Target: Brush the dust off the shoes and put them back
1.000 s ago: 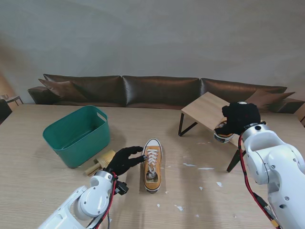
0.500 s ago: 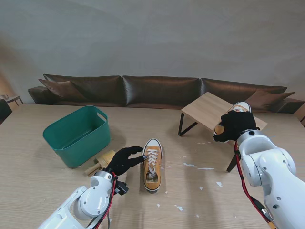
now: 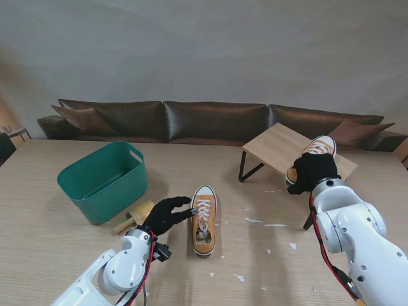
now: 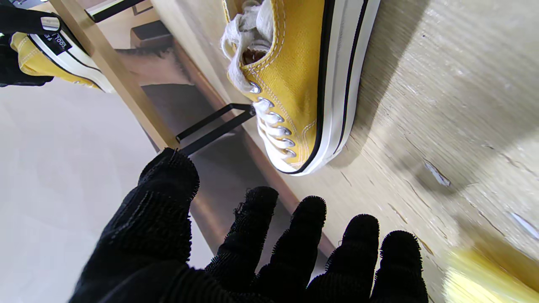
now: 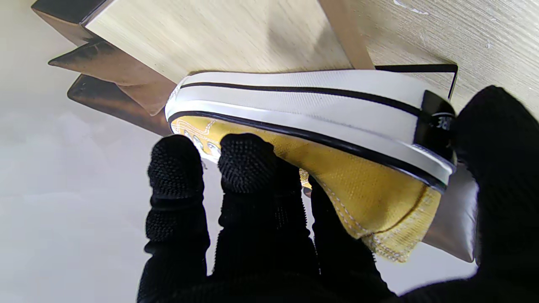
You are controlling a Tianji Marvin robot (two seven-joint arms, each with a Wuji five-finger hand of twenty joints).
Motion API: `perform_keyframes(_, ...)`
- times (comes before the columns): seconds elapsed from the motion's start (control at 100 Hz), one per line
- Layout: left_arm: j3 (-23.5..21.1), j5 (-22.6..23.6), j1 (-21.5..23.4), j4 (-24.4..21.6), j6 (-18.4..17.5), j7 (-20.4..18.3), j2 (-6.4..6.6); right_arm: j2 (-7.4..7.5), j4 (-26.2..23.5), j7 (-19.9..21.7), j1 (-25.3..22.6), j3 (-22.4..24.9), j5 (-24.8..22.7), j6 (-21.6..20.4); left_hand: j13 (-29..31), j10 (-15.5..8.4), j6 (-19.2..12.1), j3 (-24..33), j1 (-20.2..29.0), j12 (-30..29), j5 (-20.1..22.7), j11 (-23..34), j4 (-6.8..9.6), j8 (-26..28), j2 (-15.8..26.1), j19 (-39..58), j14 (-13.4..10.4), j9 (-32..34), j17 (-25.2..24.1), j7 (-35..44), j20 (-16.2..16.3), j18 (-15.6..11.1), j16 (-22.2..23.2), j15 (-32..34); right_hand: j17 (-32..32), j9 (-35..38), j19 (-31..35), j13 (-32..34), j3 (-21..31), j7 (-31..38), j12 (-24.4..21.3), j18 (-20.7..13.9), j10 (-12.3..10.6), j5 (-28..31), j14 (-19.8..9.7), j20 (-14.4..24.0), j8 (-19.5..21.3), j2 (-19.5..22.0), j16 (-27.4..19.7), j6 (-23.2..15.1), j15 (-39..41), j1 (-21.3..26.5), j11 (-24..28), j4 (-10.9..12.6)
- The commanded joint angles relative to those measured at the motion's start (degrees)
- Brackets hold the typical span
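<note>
Item: pair of yellow canvas shoes, with brush, tub and rack, all placed here against the rack (image 3: 274,145), a small slanted wooden stand with black legs.

Shoe one (image 3: 308,157) — on the rack's right end, heel toward me, toe pointing away. The right hand (image 3: 311,171) is clamped on its heel: fingers (image 5: 246,164) pressed on the canvas side, thumb behind the heel tab. The right wrist view shows the white sole lying against the board, so this shoe appears to be in the act of being put back; whether it already rests fully on the rack I cannot tell.

Shoe two (image 3: 204,218) — on the table (image 3: 51,229), left of the rack and nearer to me, upright on its sole, laces up. The left hand (image 3: 167,214) hovers just beside its left flank, fingers spread, holding nothing, not clearly touching — likely poised to take it up next.

Brush (image 3: 135,216) — flat on the table, farther left from the rack than shoe two, partly hidden by the left hand.

Tub (image 3: 104,180) — green, well left of the rack, just behind the brush.

Scraps (image 3: 257,220) — pale flecks on the table near the rack's legs.
</note>
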Motion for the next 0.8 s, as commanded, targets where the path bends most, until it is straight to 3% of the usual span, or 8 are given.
perform_keyframes(0.0, 0.0, -0.2, 0.1, -0.1, 0.2, -1.1, -0.26, -0.13, 1.2, 0.0, -0.5, -0.9, -0.4, 0.4, 0.6, 0.4, 0.3, -1.5, 1.4, 0.3, 0.5, 0.3, 2.36, 0.2, 2.0, -0.5, 0.9, 0.7, -0.8, 0.0, 0.5, -0.3, 0.1, -0.4, -7.3, 2.6, 1.7, 2.4, -1.9, 5.4, 0.5, 0.0, -1.9, 2.6, -0.8, 0.5, 3.3, -1.7, 0.7, -0.8, 2.0, 4.1, 1.9, 1.7)
perform_keyframes(0.11, -0.1, -0.2, 0.2, -0.2, 0.3, -1.1, -0.26, -0.17, 2.1, -1.8, -0.2, -1.7, -1.0, 1.4, 0.6, 0.5, 0.4, -1.6, 1.3, 0.3, 0.7, 0.3, 2.37, 0.2, 2.2, -0.4, 1.2, 0.7, -0.8, 0.1, 0.5, -0.3, 0.1, -0.3, -6.0, 5.3, 2.8, 4.4, -2.4, 12.5, 1.8, -0.2, -3.4, 5.2, -1.5, 0.0, 7.5, -2.5, 0.7, -2.6, 3.6, 8.2, 3.7, 2.1)
perform_keyframes(0.13, -0.1, -0.2, 0.2, -0.2, 0.3, -1.1, -0.27, -0.19, 2.4, -2.4, -0.1, -1.9, -1.0, 1.7, 0.6, 0.5, 0.5, -1.6, 1.3, 0.3, 0.8, 0.3, 2.37, 0.2, 2.1, -0.4, 1.0, 0.7, -0.8, 0.1, 0.5, -0.3, 0.1, -0.3, -5.6, 6.2, 3.1, 5.0, 4.7, 14.6, 2.2, -0.2, -3.9, 5.8, -1.6, -0.2, 6.6, -5.0, 0.6, -3.3, 4.0, 7.6, 4.0, -0.7)
perform_keyframes(0.17, -0.1, -0.3, 0.2, -0.3, 0.3, -1.1, -0.27, -0.21, 2.7, -3.5, 0.1, -2.2, -1.0, 2.0, 0.6, 0.5, 0.5, -1.7, 1.3, 0.3, 0.6, 0.3, 2.37, 0.2, 2.3, -0.4, 1.1, 0.7, -0.8, 0.0, 0.5, -0.3, 0.1, -0.3, -5.2, 7.1, 3.5, 5.7, 20.4, 18.3, 2.8, -0.3, -4.3, 5.6, -1.8, -0.6, 4.7, -11.3, 0.6, -4.1, 4.5, 4.5, 4.5, -8.4)
perform_keyframes(0.19, -0.1, -0.3, 0.2, -0.3, 0.3, -1.1, -0.27, -0.22, 2.9, -3.9, 0.1, -2.3, -0.9, 2.2, 0.6, 0.5, 0.5, -1.7, 1.3, 0.3, 0.5, 0.3, 2.37, 0.2, 2.3, -0.4, 1.1, 0.6, -0.8, -0.1, 0.5, -0.3, 0.1, -0.3, -5.0, 7.4, 3.7, 6.0, 24.4, 19.8, 3.1, -0.5, -4.5, 5.7, -1.9, -0.6, 4.6, -12.8, 0.7, -4.4, 4.8, 3.9, 4.7, -10.8)
perform_keyframes(0.22, -0.1, -0.4, 0.2, -0.3, 0.3, -1.2, -0.28, -0.23, 2.9, -4.4, 0.1, -2.3, -0.9, 2.2, 0.6, 0.5, 0.5, -1.7, 1.3, 0.3, 0.5, 0.3, 2.38, 0.2, 2.3, -0.4, 1.2, 0.6, -0.8, -0.1, 0.5, -0.2, 0.1, -0.3, -4.8, 7.9, 3.8, 6.3, 26.6, 21.4, 3.3, -0.6, -5.0, 6.1, -2.1, -0.7, 5.2, -13.2, 0.8, -4.5, 5.1, 4.1, 4.9, -11.9)
perform_keyframes(0.46, 0.0, -0.8, 0.1, -0.1, 0.2, -1.1, -0.36, -0.13, 2.0, -8.4, -0.4, -1.1, -3.4, 0.3, 0.5, 0.7, 0.5, -2.1, 1.2, 0.2, 0.6, 0.2, 2.41, 0.2, 2.9, -0.5, 1.1, 0.5, -0.8, 0.0, 0.5, -0.2, 0.1, -0.3, -3.3, 10.0, 4.7, 8.0, 30.8, 27.0, 6.5, -1.9, -6.5, 8.1, -3.6, -0.9, 9.2, -12.2, 1.2, -3.5, 6.8, 7.7, 5.4, -12.7)
perform_keyframes(0.79, -0.1, -1.0, 0.2, -0.1, 0.0, -0.9, -0.43, 0.15, -0.1, -8.4, -0.7, 0.1, -5.6, -3.8, 0.6, 0.8, 0.7, -2.8, 1.5, 0.2, 0.6, 0.2, 2.51, 0.1, 3.5, -0.4, 1.2, 0.5, -0.7, -0.1, 0.5, -0.1, 0.1, -0.4, -2.9, 8.8, 4.6, 7.9, 32.5, 29.0, 9.1, -2.9, -6.6, 6.4, -5.2, -1.2, 9.3, -12.6, 1.4, -3.2, 7.1, 9.8, 5.3, -13.9)
